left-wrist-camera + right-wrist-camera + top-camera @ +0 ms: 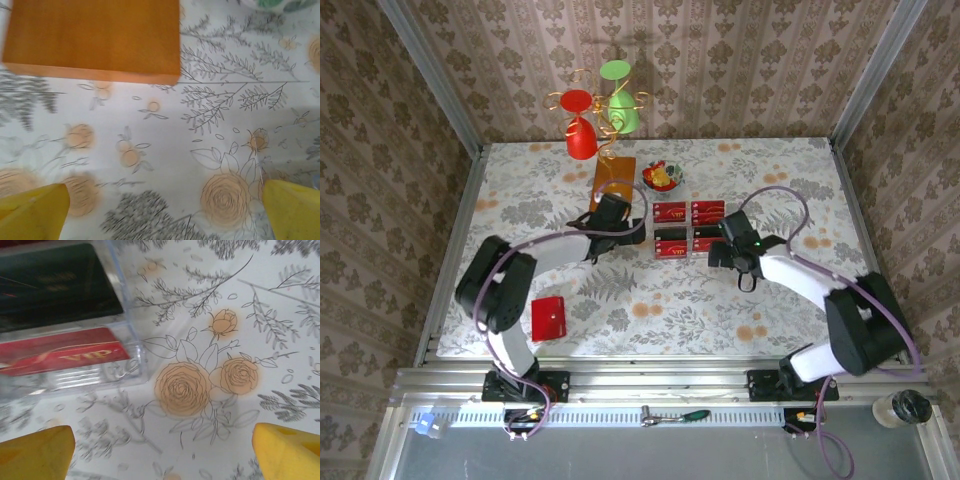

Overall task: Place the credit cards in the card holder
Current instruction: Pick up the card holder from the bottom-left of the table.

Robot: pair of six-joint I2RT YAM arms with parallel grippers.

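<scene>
Red credit cards (pixel 670 212), gold VIP lettering; glossy red card holder (pixel 548 319)

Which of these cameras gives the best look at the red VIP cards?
The top external view: the credit cards all lie in sight there in their clear tray. The right wrist view is closer but blurred, showing one red card and a dark one through the tray wall. The left wrist view faces an orange board.
</scene>
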